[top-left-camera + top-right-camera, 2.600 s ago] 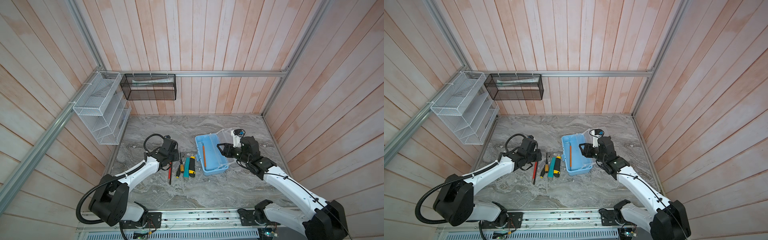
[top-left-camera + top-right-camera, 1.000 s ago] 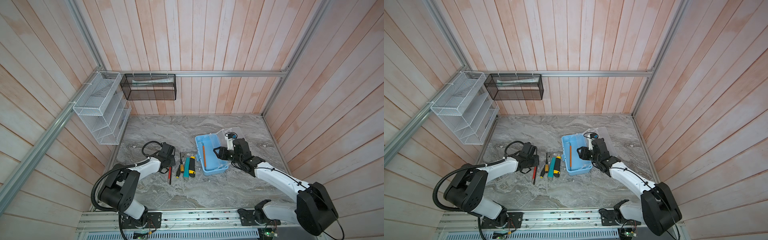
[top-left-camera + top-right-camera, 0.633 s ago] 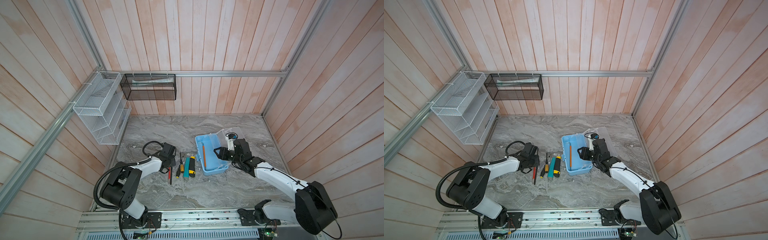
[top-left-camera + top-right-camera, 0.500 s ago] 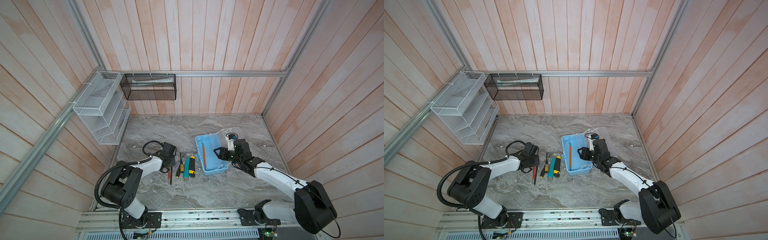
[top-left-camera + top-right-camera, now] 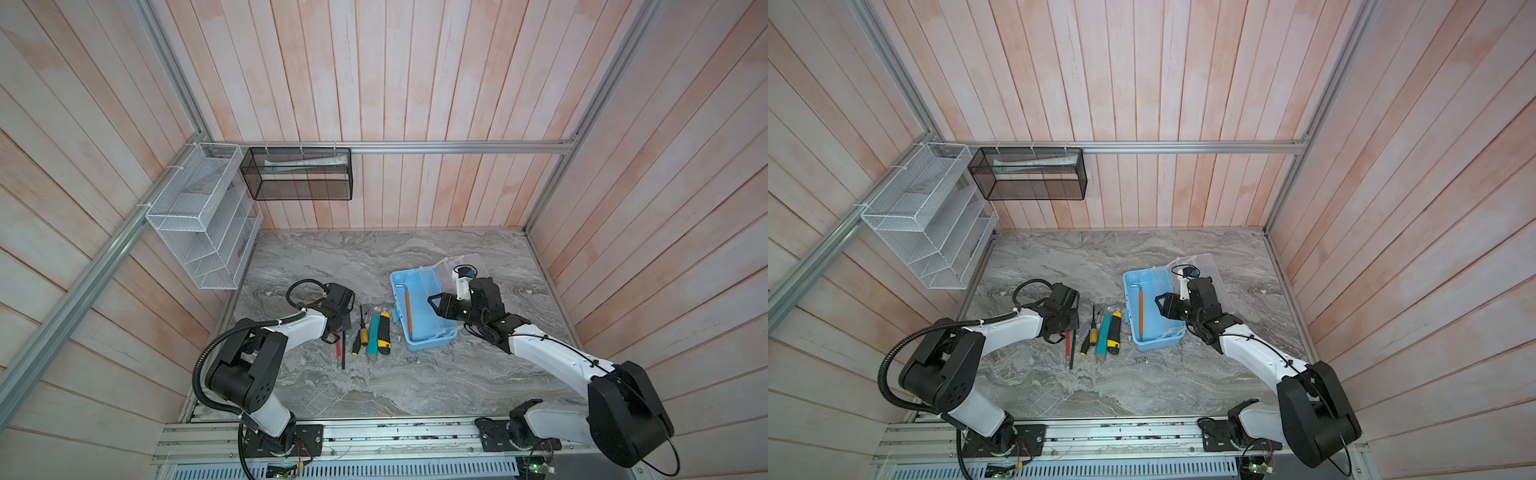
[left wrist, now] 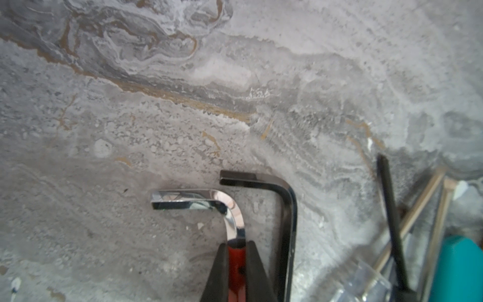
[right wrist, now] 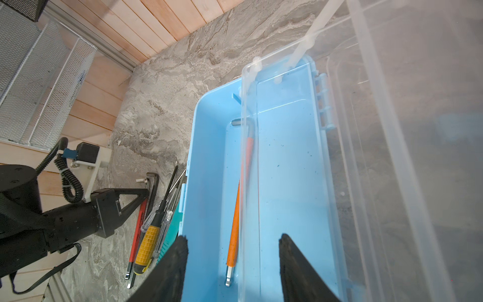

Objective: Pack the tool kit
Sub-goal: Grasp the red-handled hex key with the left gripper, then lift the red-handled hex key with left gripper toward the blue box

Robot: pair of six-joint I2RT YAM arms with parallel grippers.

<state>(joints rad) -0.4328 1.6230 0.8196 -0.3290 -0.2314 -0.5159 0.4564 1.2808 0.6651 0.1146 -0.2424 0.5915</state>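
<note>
- As seen in both top views, found kit (image 5: pixel 419 332) (image 5: pixel 1154 330) right of centre on table (image 5: pixel 374 257), lengthwise up the frame.
- Noted lid (image 5: pixel 1217 274) swung open off the kit's upper-right edge.
- Logged orange key (image 5: pixel 408 311) (image 7: pixel 235 235) lying lengthwise in the kit's left half, bent end toward frame top.
- Found right gripper (image 5: pixel 432 299) (image 7: pixel 232 236) over the kit's right half, jaws spread; in right wrist view saw orange key between its fingers (image 7: pixel 170 261), touching neither.
- Found left gripper (image 5: pixel 337 332) (image 6: pixel 236 248) low at centre-left of both top views, pinching red key (image 5: pixel 338 347) (image 6: pixel 232 222) on its red sleeve just short of the chrome bend; cannot tell whether lifted off the table.
- Noted black key (image 6: pixel 290 222) just beside red key, parallel, bent the same way.
- Logged a row between left gripper and kit: screwdriver (image 5: pixel 359 338), teal tool (image 5: pixel 374 334), knife (image 5: pixel 385 332), side by side and close together.
- Placed rack (image 5: pixel 195 224) at left on the side wall, basket (image 5: pixel 297 178) upper left on the back wall.
</note>
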